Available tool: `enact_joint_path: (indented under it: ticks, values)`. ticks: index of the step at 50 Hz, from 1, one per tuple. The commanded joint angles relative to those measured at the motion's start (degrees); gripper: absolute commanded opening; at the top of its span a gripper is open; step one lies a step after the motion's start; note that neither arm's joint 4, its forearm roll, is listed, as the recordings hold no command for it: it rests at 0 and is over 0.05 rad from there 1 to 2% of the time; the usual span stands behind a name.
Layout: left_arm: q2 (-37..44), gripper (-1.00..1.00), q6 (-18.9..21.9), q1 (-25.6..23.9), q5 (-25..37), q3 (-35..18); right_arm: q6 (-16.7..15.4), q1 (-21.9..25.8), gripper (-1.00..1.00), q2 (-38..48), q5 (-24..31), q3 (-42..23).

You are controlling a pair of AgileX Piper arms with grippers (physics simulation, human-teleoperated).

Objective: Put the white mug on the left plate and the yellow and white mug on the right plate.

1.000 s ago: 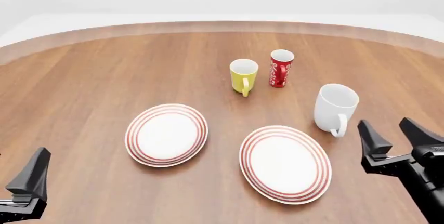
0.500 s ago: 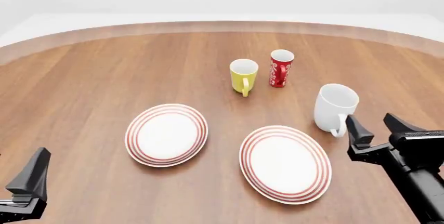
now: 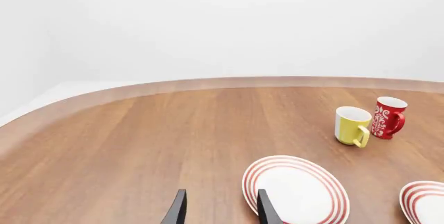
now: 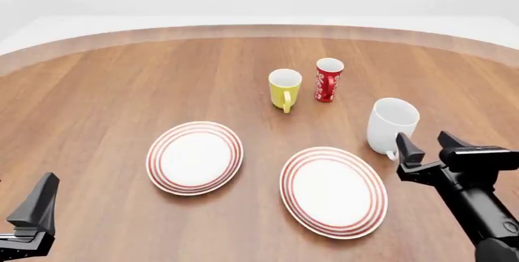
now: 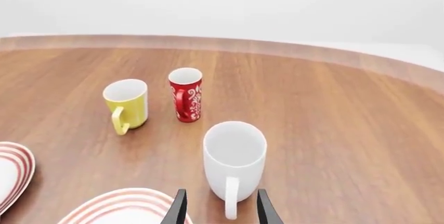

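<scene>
So the white mug [image 4: 392, 124] sits upright on the tabletop [image 4: 121, 86], off the right plate's [image 4: 333, 191] far right edge, handle toward the arms. The right pincer [image 4: 431, 152] is spread, right in front of that handle, holding nothing; whether a finger touches it I can't tell. The yellow and white mug [image 4: 285, 89] stands further back, beside a red patterned cup [image 4: 329, 79]. The left pincer [image 3: 218, 211] hangs spread by the left plate [image 4: 194, 157].
</scene>
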Motion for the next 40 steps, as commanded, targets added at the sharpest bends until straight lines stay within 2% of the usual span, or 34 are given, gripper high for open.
enact_joint_path:
  ticks: [1,9,10,22,25,40]
  values:
    - [0.0,1.0,0.0,0.0,0.0,0.0,-0.04,-0.13,1.0,2.44,-1.36,-0.62]
    - [0.0,1.0,0.0,0.0,0.0,0.0,-0.04,-0.13,1.0,2.44,-1.36,-0.62]
    - [0.0,1.0,0.0,0.0,0.0,0.0,-0.32,-0.81,1.0,9.43,-4.57,-2.95]
    - [0.0,1.0,0.0,0.0,0.0,0.0,-0.44,-0.97,1.0,12.83,-5.03,-4.88]
    - [0.0,1.0,0.0,0.0,0.0,0.0,-0.47,-1.19,1.0,17.07,-5.27,-7.38]
    - [0.0,1.0,0.0,0.0,0.0,0.0,-0.3,-1.3,1.0,19.08,-5.3,-8.56]
